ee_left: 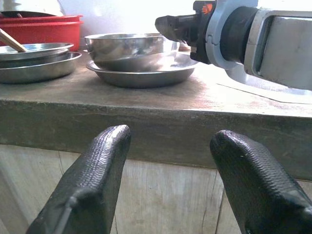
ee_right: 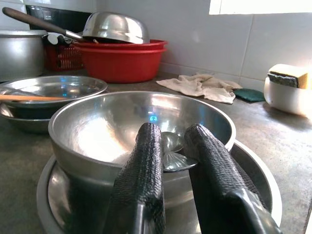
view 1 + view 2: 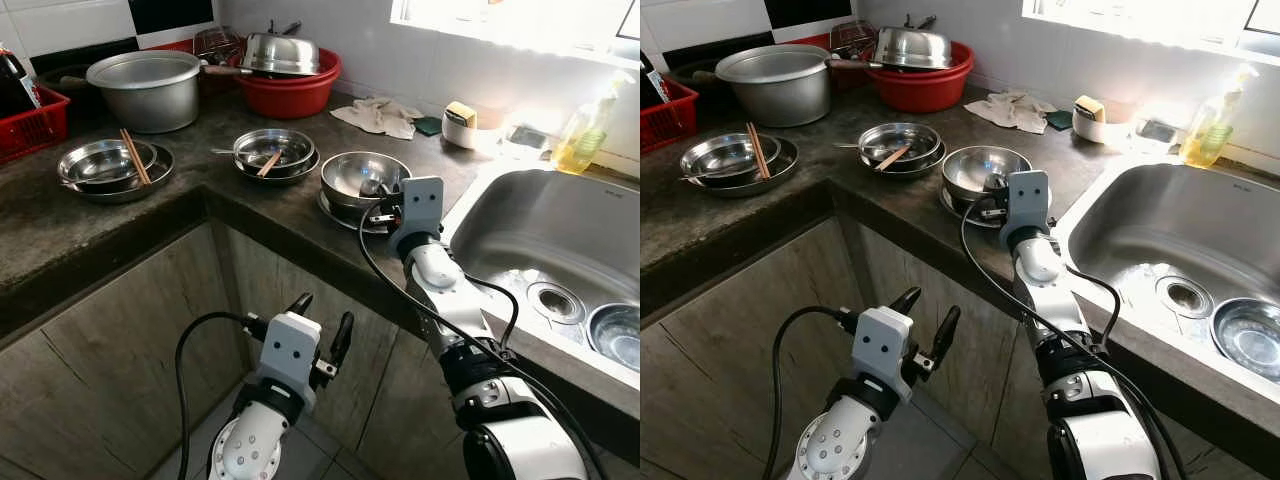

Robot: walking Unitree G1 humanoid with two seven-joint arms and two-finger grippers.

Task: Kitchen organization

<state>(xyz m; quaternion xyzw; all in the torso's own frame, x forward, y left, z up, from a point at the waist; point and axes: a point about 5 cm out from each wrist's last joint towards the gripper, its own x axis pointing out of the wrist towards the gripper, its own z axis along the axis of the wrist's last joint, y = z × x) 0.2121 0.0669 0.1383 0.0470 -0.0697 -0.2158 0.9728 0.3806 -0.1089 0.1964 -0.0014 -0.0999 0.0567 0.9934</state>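
A steel bowl [image 3: 350, 175] sits on a steel plate [image 3: 335, 212] at the counter's front edge, left of the sink. A metal spoon [image 2: 171, 145] lies inside it, its handle over the near rim. My right gripper [image 2: 170, 134] is at that rim, its two fingers closed around the spoon's handle; it also shows beside the bowl [image 3: 382, 210]. My left gripper [image 3: 322, 312] hangs open below the counter in front of the cabinet doors. Its fingers [image 1: 92, 175] are spread wide with nothing between them.
Two more stacks of steel dishes with chopsticks [image 3: 110, 162] [image 3: 272, 152] stand further left. A big pot [image 3: 148, 88], a red basin [image 3: 290, 92] and a red basket [image 3: 30, 125] line the back. The sink [image 3: 560, 230] holds a bowl [image 3: 615, 335]. A rag [image 3: 378, 115] and a soap bottle [image 3: 585, 130] lie behind.
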